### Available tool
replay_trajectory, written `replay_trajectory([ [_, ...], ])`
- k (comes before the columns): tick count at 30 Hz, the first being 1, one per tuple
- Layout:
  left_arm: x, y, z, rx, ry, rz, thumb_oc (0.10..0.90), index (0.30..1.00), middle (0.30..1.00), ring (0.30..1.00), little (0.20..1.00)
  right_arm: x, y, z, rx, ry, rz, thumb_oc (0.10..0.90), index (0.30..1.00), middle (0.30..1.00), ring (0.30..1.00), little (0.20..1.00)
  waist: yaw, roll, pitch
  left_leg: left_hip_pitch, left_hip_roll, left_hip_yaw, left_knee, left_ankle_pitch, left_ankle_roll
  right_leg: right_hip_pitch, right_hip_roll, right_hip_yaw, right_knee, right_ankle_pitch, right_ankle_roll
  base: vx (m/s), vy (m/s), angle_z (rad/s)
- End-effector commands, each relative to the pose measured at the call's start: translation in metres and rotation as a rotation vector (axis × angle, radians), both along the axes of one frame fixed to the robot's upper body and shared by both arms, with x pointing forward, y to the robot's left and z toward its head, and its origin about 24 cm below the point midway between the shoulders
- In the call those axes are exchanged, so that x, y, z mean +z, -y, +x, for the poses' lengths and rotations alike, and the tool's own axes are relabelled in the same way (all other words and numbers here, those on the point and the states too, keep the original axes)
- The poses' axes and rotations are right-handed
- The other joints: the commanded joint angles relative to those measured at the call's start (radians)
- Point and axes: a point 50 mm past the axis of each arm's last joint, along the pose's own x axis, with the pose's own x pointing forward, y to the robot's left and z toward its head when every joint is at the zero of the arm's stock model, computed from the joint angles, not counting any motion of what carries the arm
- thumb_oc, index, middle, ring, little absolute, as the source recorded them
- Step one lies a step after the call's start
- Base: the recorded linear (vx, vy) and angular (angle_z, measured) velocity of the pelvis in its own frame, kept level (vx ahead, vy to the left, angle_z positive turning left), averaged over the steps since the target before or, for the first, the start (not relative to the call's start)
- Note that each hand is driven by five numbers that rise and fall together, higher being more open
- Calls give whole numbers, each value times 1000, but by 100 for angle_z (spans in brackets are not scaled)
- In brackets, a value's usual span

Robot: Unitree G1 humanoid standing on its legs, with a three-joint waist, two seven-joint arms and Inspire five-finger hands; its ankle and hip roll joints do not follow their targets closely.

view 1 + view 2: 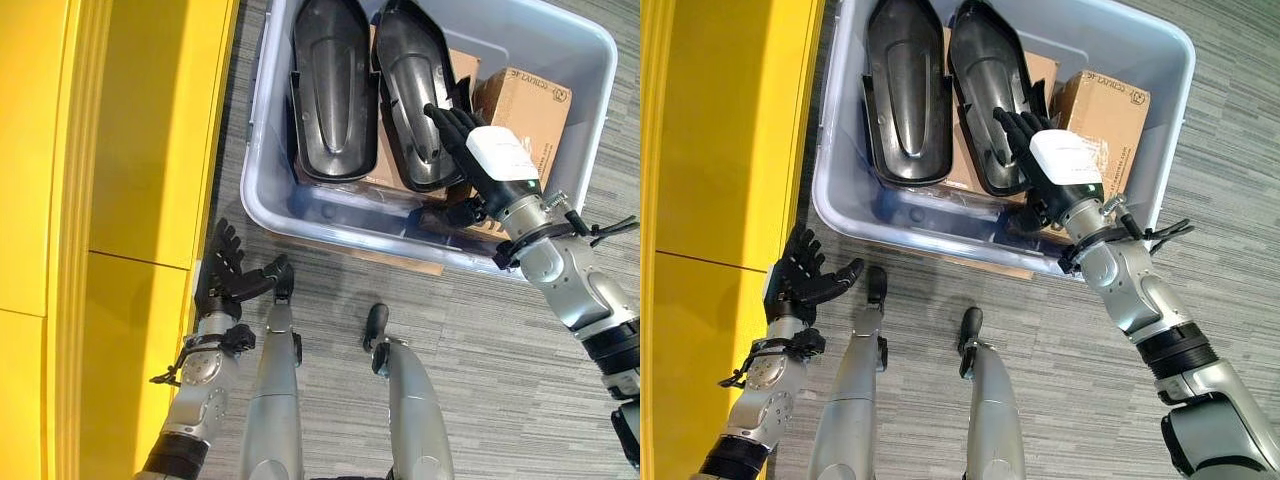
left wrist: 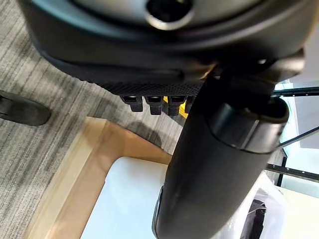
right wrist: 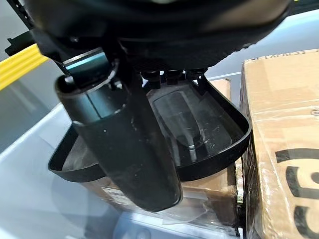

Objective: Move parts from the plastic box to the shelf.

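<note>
Left eye view puts the left hand (image 1: 228, 272) nearest, over the carpet (image 1: 480, 340) in the narrow strip between the yellow shelf (image 1: 140, 130) and the box (image 1: 262, 205), fingers spread and holding nothing. Farther on, the right hand (image 1: 462, 135) reaches over the box's near rim, its straight fingers lying on the right of two black parts (image 1: 412, 100); the other part (image 1: 332, 85) lies just beside it, toward the shelf. Both rest on cardboard cartons (image 1: 528, 105) in the box's middle and left. Right wrist view adds that the fingers (image 3: 172, 78) sit inside the part's hollow, thumb apart and uncurled, a carton (image 3: 279, 129) close alongside.
</note>
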Motion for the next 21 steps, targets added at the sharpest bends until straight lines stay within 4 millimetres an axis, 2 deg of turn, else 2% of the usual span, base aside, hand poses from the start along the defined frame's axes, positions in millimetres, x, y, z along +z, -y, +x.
replay_trajectory([
  [1,35,0,-4,-8,190,31,900,1000,1000,1000,1000,62,9,-5,-20,241,-26,900,1000,1000,1000,1000,-2,44,-3,13,90,-26,174,-189,-55,168,-11,37,-92,11,13,3,7,4],
  [13,37,-1,-7,-1,198,28,900,1000,1000,1000,1000,82,3,4,-45,282,-54,900,1000,1000,1000,1000,21,58,7,-57,77,-37,188,-188,-50,112,-16,32,-72,8,14,6,2,2],
  [21,38,0,-6,-8,198,34,900,1000,1000,1000,1000,78,11,13,-101,254,-39,900,1000,1000,1000,1000,20,69,7,-105,69,-40,201,-190,-47,62,-23,35,-48,3,12,0,0,0],
])
